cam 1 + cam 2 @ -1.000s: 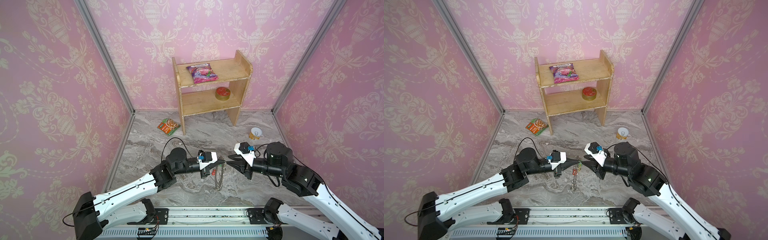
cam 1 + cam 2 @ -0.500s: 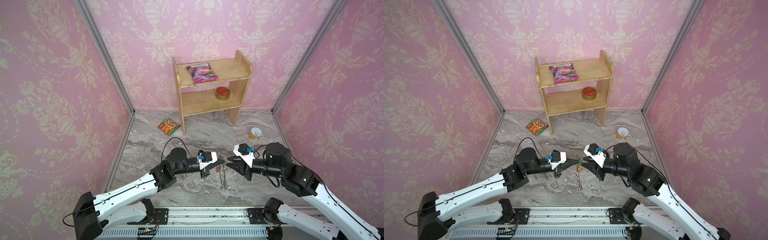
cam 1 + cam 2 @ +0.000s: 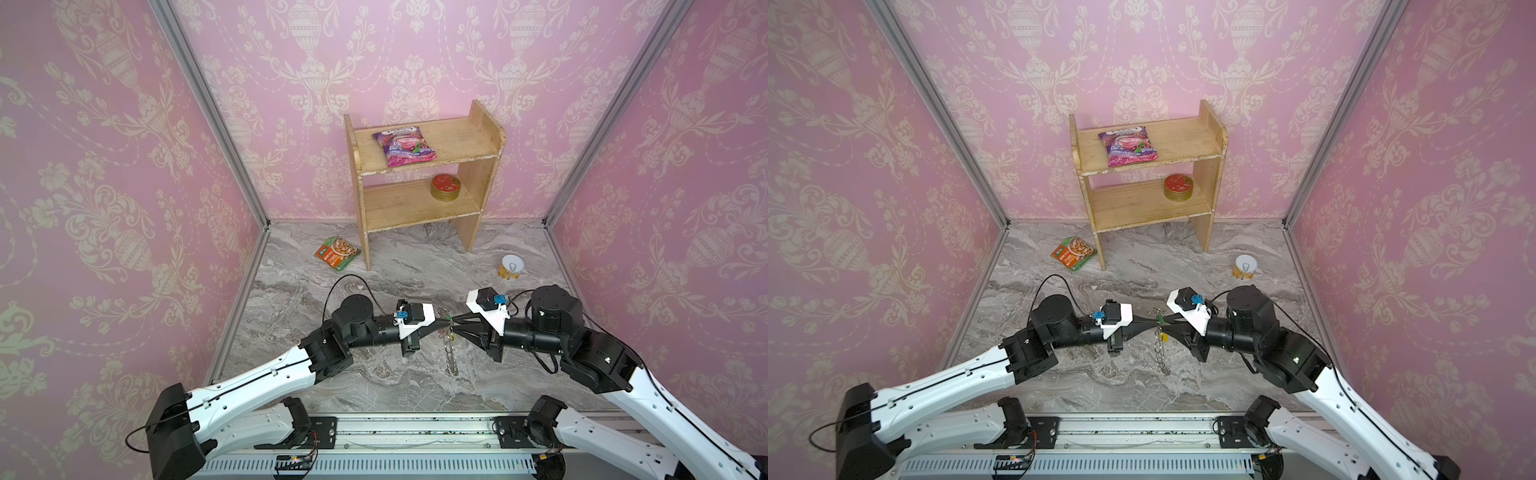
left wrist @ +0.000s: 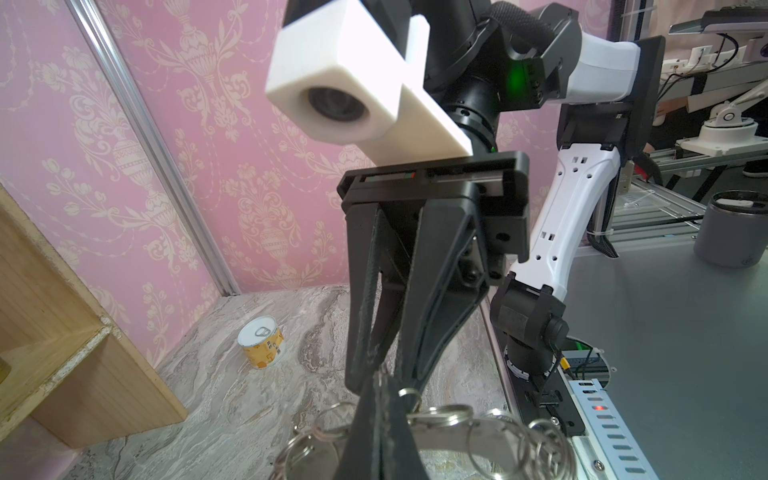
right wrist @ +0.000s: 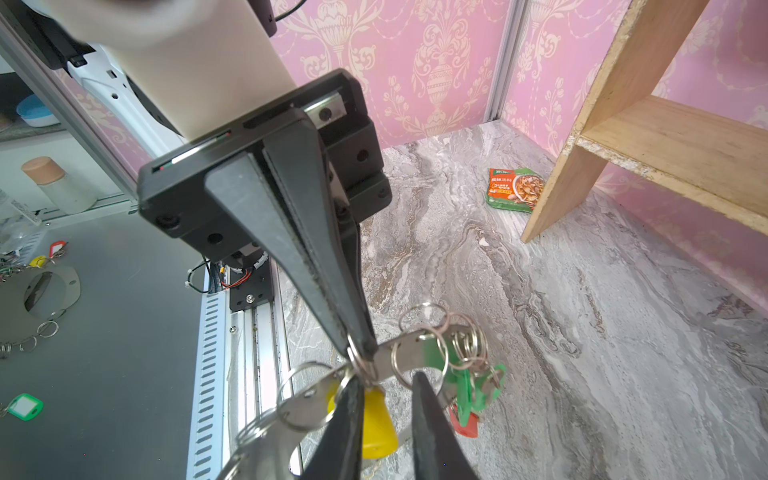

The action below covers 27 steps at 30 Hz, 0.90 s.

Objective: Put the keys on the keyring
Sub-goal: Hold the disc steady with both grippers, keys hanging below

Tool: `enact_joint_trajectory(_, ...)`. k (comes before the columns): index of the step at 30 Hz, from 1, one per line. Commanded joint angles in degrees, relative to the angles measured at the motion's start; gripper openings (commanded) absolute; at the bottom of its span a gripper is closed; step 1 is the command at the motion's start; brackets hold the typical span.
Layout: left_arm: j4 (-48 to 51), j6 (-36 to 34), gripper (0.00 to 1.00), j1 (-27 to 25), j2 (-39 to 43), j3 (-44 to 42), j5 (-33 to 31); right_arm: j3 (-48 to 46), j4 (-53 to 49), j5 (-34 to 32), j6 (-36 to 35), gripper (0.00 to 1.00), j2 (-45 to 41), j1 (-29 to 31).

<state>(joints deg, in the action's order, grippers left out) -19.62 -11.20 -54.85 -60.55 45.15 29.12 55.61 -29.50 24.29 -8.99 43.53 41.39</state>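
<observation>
Left tool (image 5: 360,347) clenched on keyring (image 5: 390,359) rim, ring hanging edge-on over desk (image 3: 395,270), mid-front. Right tool (image 5: 384,376) jaws narrowly parted, flanking same rim. Keys (image 5: 467,376), green, yellow, red tags, dangle among wire loops (image 5: 419,309).

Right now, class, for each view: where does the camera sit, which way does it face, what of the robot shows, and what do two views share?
Both top views: high above the front rail, looking down toward the shelf; both arms show.
Left wrist: on the left arm, facing the right gripper and can; own fingers show.
Right wrist: on the right arm, facing the left gripper and packet; own fingers show.
All share the keyring.
</observation>
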Motion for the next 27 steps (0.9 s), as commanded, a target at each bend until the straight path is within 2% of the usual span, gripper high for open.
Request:
enact_joint_trajectory(1, -1.59, 0.45, 0.00, 0.41, 0.09, 2.36, 1.77, -0.56, 1.71, 2.17, 0.52, 0.18, -0.25, 0.27)
enact_joint_trajectory(7, -1.12, 0.56, 0.00, 0.39, -0.18, 2.49, 2.35, -0.41, 2.36, 3.33, 0.64, 0.13, -0.48, 0.27)
enact_joint_trajectory(16, -0.72, 0.21, 0.00, 0.36, -0.18, 2.29, 2.32, -0.41, 2.44, 3.85, 0.76, 0.13, -0.73, 0.27)
enact_joint_trajectory(27, 0.45, 0.30, 0.00, 0.37, -0.61, 2.40, 2.87, -0.93, 4.05, 4.35, 1.28, 0.00, -1.84, 0.27)
